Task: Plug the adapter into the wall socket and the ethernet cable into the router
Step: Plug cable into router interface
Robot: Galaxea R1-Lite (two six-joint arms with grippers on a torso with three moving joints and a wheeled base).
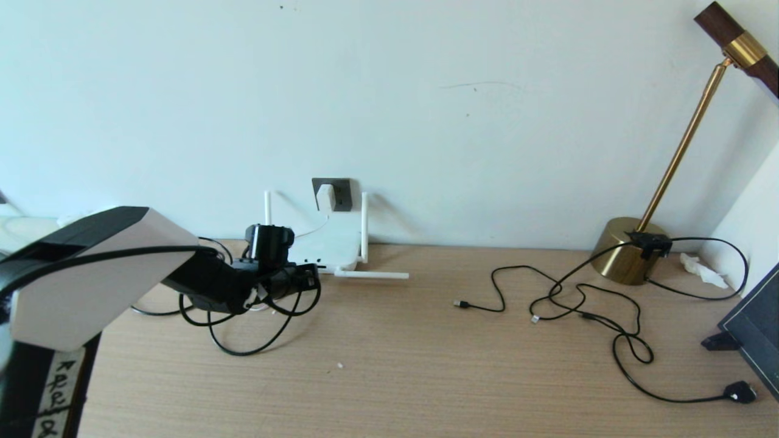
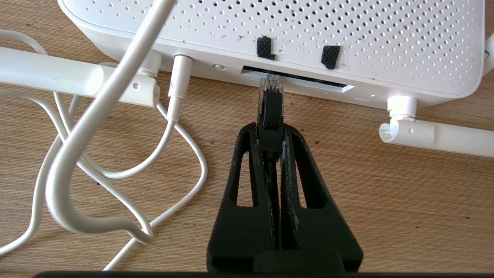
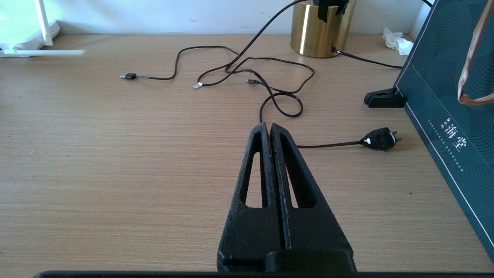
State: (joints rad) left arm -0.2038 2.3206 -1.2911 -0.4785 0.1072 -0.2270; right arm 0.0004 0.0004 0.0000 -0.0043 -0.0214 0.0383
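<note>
Left tool (image 2: 271, 129) pinching ethernet cable (image 2: 272, 112) plug — clear tip at router (image 2: 293, 34) port, right tool (image 3: 269, 129) closed, empty.

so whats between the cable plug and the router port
Nothing: in the left wrist view the plug, held in the left claw, has its clear tip right at the router port slot.

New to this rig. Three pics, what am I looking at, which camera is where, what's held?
It is a two-armed robot at a wooden desk. The wide picture comes from its head; the other two come from cameras on each wrist, looking along the fingers. The left gripper is shut on the ethernet cable, its clear tip at the router port slot. The adapter already sits in the wall socket. The right gripper is shut and empty, over bare desk. Thin black cables and a brass lamp lie on the right.
</note>
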